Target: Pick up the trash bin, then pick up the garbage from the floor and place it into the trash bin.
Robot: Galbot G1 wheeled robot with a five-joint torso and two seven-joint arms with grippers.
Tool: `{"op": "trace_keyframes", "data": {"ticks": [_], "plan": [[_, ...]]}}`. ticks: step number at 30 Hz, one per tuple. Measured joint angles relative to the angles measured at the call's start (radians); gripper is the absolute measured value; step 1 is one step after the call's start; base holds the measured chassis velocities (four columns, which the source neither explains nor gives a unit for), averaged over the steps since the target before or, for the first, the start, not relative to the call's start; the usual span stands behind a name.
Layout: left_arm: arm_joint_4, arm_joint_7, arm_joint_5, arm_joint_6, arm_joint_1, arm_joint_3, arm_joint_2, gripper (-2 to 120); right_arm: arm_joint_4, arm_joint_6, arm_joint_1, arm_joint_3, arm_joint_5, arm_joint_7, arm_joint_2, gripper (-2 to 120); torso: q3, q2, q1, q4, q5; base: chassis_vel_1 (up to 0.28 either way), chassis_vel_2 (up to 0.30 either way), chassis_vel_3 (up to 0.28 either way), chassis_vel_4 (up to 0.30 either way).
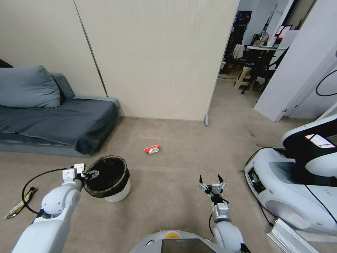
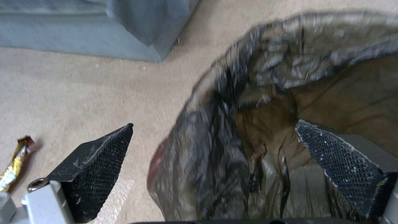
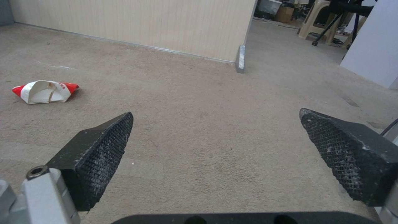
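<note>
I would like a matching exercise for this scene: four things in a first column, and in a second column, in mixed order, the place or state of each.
Things:
1. trash bin
2. red-and-white wrapper
3. right gripper
4. left gripper

Places or states:
A. open, above bare carpet, holding nothing
B. open, one finger inside the bin's rim and one outside
C. on the floor beside the sofa, lined with a black bag
D. lying on the carpet in front of the beige wall

Pairs: 1-C, 2-D, 3-A, 4-B
</note>
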Motion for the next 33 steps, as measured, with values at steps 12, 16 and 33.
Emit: {"op": "trace_keyframes", "data": {"ticks": [12, 16, 33], "plan": [[0.004, -0.043, -0.011, 0.0, -0.009, 0.028, -0.015, 100, 0.003, -0.001, -0.001, -0.005, -0.012, 0.001, 0.004, 100, 0.0, 0.0, 0.0, -0.0001, 0.0, 0.0, 0.0, 0.0, 0.0], [0.013, -0.046, -0.015, 0.0, -0.01, 0.029, -0.017, 100, 0.003, -0.001, -0.003, -0.002, -0.013, 0.002, 0.0, 100, 0.0, 0.0, 0.0, -0.0001, 0.0, 0.0, 0.0, 0.0, 0.0], [0.057, -0.058, -0.033, 0.0, -0.015, 0.039, -0.031, 100, 0.001, -0.004, -0.001, 0.0, -0.014, 0.002, -0.002, 100, 0.0, 0.0, 0.0, 0.0, 0.0, 0.0, 0.0, 0.0, 0.0]]}}
